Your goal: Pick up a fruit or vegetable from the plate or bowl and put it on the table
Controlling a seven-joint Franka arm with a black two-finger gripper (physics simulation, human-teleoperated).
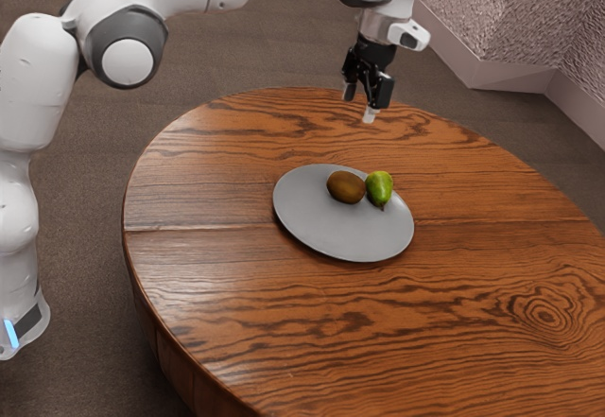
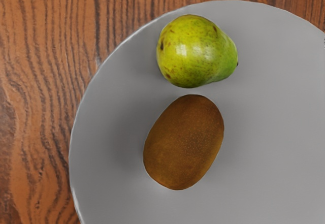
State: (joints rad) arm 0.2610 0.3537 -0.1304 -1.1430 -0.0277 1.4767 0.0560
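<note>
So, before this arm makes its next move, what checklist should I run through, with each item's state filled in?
1. Gripper open and empty: ok, it stands open with nothing in it.
2. Pear and kiwi on the plate: ok, both lie there.
3. Fruits apart: ok, a narrow gap separates them.
4. Gripper lowered to a fruit: not ok, it hangs well above the plate.
5. Finger room between the fruits: cannot tell, the gap looks tight.
6. Bare table for set-down: ok, beside the plate.
</note>
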